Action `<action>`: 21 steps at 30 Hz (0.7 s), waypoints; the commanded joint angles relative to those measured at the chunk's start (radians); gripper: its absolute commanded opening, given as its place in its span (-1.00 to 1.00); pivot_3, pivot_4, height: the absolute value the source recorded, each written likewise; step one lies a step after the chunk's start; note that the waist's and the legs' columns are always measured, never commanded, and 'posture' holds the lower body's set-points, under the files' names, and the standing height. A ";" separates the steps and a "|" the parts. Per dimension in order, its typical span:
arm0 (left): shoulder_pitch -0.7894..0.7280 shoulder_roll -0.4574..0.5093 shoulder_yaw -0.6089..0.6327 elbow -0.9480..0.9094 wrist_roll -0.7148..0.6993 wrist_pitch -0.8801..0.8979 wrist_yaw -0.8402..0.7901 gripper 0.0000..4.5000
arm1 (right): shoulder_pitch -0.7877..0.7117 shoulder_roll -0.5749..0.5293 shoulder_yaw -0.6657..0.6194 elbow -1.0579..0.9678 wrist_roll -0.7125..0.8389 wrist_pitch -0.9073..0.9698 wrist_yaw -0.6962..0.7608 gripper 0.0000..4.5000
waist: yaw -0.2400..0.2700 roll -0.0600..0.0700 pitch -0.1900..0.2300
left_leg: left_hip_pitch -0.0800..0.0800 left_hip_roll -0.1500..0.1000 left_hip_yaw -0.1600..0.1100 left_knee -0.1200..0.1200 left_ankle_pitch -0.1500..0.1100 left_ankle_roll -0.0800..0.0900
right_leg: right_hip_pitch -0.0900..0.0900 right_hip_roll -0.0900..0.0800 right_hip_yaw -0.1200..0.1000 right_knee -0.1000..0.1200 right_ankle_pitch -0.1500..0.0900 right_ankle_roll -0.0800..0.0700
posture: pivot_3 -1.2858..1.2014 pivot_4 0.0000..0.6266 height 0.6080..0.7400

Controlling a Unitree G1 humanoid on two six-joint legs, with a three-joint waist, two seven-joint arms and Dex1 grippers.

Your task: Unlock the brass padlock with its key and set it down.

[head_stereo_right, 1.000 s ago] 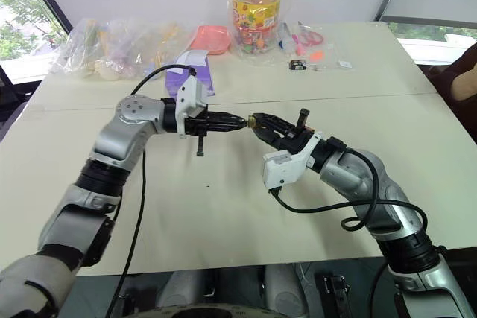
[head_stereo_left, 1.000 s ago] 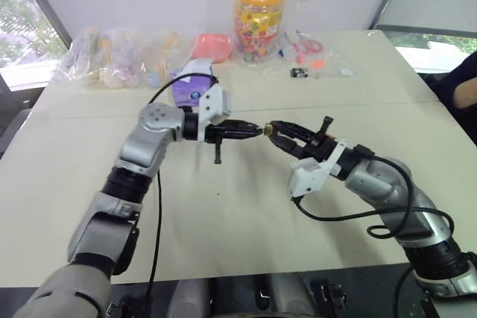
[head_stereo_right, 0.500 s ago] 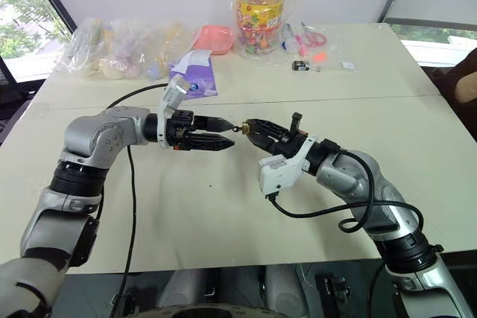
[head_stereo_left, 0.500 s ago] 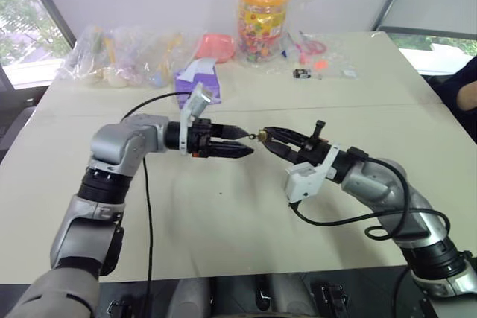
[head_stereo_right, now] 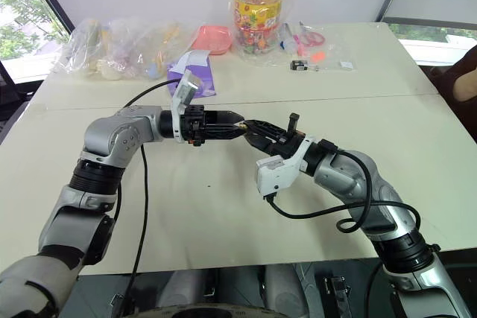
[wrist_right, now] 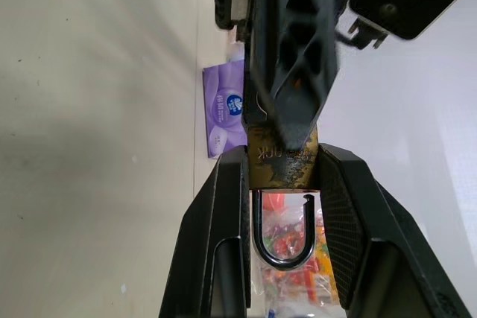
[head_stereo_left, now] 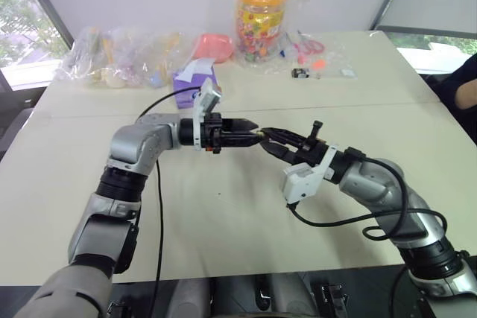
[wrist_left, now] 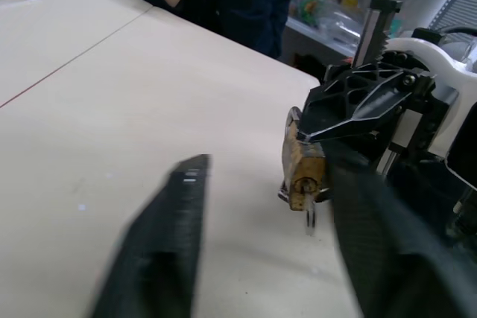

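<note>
Above the middle of the pale worktop [head_stereo_left: 223, 221] the two grippers meet tip to tip, clear of the surface. The right gripper [wrist_right: 282, 173] comes in from the right and pinches the brass padlock [wrist_right: 282, 166] between its two black fingers, one on each narrow side of the small brass body; in the right wrist view the dark shackle [wrist_right: 282, 236] hangs as a U between those fingers, and one end of it looks as if it stands free of the body, though that is hard to tell. The left gripper [head_stereo_left: 253, 135] reaches across from the left, level, with its tips at the padlock. In the left wrist view its two fingers stand apart on either side of the padlock [wrist_left: 300, 169], not pressed on it, and a small silvery key [wrist_left: 310, 217] sticks out of the end of the brass body facing that camera. Just beyond the grippers a seam runs across the worktop. Farther back lies a purple tissue pack [head_stereo_left: 195, 78], and along the far edge sit clear bags of small items [head_stereo_left: 119, 57], a pink dish [head_stereo_left: 215, 45], a clear jar with an orange lid [head_stereo_left: 261, 16] full of coloured pieces, pink-handled scissors [head_stereo_left: 307, 45] and a small black item [head_stereo_left: 299, 73]. At the right edge of the worktop a person's dark sleeve [head_stereo_left: 463, 87] shows.
</note>
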 commanded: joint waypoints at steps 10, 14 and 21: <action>-0.018 -0.003 -0.015 -0.005 0.033 -0.035 -0.015 -1.00 | -0.014 0.006 -0.014 -0.064 0.030 -0.001 0.008 -0.23 | 0.000 0.000 0.000 | 0.000 0.000 0.000 0.000 0.000 0.000 | 0.000 0.000 0.000 0.000 0.000 0.000 | 0.03 -0.52 0.96; -0.024 0.002 -0.009 0.006 0.038 -0.039 -0.023 -1.00 | -0.010 -0.003 -0.021 -0.061 0.081 0.043 0.055 0.61 | 0.000 0.000 0.000 | 0.000 0.000 0.000 0.000 0.000 0.000 | 0.000 0.000 0.000 0.000 0.000 0.000 | 0.03 -0.52 0.96; -0.034 0.044 0.005 0.030 0.047 -0.048 -0.058 -1.00 | 0.055 -0.034 -0.173 -0.086 0.405 0.467 0.229 0.99 | 0.003 0.000 0.000 | 0.000 0.000 0.000 0.000 0.000 0.000 | 0.000 0.000 0.000 0.000 0.000 0.000 | 0.03 -0.52 0.96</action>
